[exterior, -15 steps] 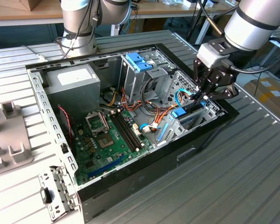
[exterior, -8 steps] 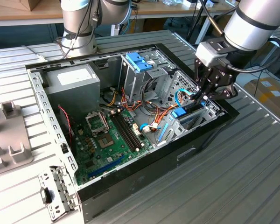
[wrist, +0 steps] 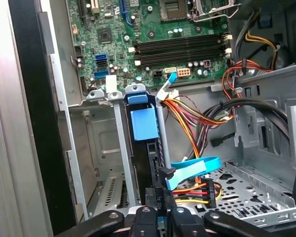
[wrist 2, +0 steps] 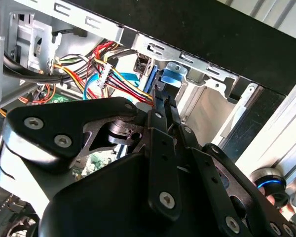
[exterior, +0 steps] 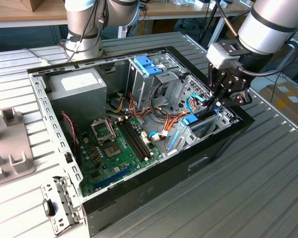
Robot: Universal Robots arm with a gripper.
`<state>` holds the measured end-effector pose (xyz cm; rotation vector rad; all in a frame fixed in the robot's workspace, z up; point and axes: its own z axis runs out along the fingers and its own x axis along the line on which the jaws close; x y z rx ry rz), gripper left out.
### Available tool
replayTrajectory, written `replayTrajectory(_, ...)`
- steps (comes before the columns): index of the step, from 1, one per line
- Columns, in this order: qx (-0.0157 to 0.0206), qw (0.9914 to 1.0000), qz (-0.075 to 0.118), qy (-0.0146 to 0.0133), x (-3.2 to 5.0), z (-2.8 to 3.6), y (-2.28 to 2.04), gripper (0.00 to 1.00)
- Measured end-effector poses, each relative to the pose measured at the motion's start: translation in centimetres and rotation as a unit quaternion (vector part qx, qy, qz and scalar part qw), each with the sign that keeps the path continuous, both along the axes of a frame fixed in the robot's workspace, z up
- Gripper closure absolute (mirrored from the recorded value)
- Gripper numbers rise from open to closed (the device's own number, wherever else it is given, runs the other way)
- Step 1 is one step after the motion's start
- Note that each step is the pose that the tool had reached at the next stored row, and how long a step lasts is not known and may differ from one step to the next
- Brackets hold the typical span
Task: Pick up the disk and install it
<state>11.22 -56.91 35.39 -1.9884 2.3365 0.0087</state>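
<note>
The claw (exterior: 214,105) hangs low inside the open computer case (exterior: 216,148), at the drive-bay corner on the exterior view's right, its black fingers (wrist: 153,217) drawn narrow and pinched on the rear edge of the disk (wrist: 147,148). The disk stands on edge directly beneath the claw, dropped between the grey metal rails of the drive bay (wrist: 119,148), its bright blue carrier tab (wrist: 143,123) at the end farthest from the fingers. In the second wrist view the fingers (wrist 2: 160,121) run down to another blue tab (wrist 2: 168,76) just under the bay's silver top rail. Just beside the claw, a pale blue flat data cable (wrist: 195,170) curls up from a black connector (wrist: 166,175) at the disk's near edge, and a bundle of red, orange and yellow power wires (wrist: 192,118) passes close by. Beyond the disk's far end lies the green motherboard (exterior: 116,148) with its row of black memory slots (wrist: 180,49). Well apart from the claw, across the case, sit the grey power supply (exterior: 77,89) and a paler blue two-tabbed latch (exterior: 146,64) on the upper drive cage. The case rests on a ribbed metal surface (exterior: 248,198).
</note>
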Motion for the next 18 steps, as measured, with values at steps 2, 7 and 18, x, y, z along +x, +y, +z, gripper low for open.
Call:
replayTrajectory(2, 0.0000, 0.99996, -0.009, 0.0000, 0.00, -0.01, 0.00, 0.83)
replayTrajectory(7, -0.0001, 0.99961, -0.028, 0.0000, 0.00, -0.05, 0.00, 0.83)
replayTrajectory(18, -0.0002, 0.99993, -0.012, 0.0000, -0.01, -0.10, 0.00, 0.83)
